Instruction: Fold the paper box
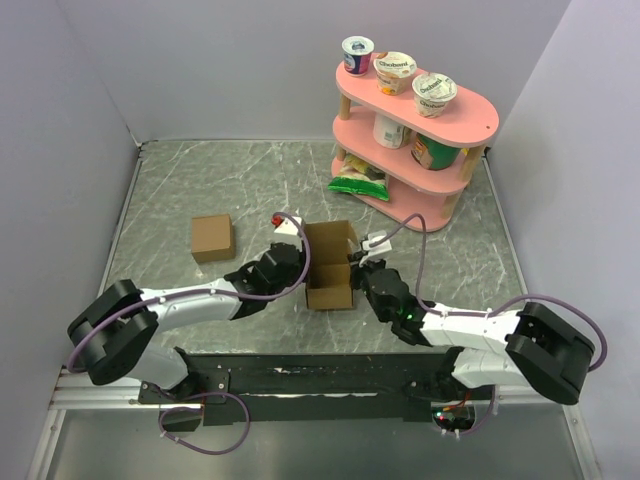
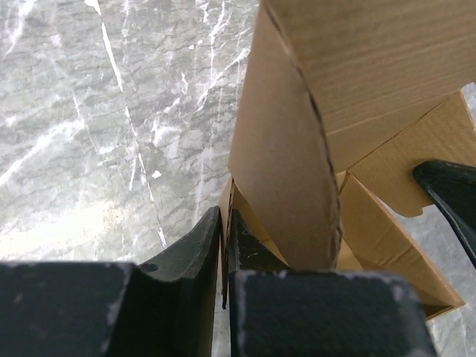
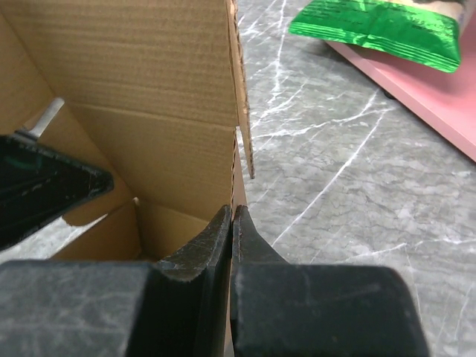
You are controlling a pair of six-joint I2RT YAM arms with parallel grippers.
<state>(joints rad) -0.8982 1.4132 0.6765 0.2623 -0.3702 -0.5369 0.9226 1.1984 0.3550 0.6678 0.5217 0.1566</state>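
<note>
Holding the paper box (image 1: 328, 265) near the middle of the table (image 1: 200, 180), half formed with flaps up, we have the left jaws pinched almost shut on its left wall and the right jaws pinched shut on its right wall. We judge both grips thin: an uneven pull could slip an edge free, tear a crease or skew the carton. Far right, cups (image 1: 397, 66) on the pink shelf (image 1: 470, 125) read Chobani.

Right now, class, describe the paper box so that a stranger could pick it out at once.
On the grey marble table, look in front of the pink shelf. The paper box stands between the left gripper and right gripper, each pinching a wall. Unlike the closed cardboard cube to its left, its top is open.
</note>
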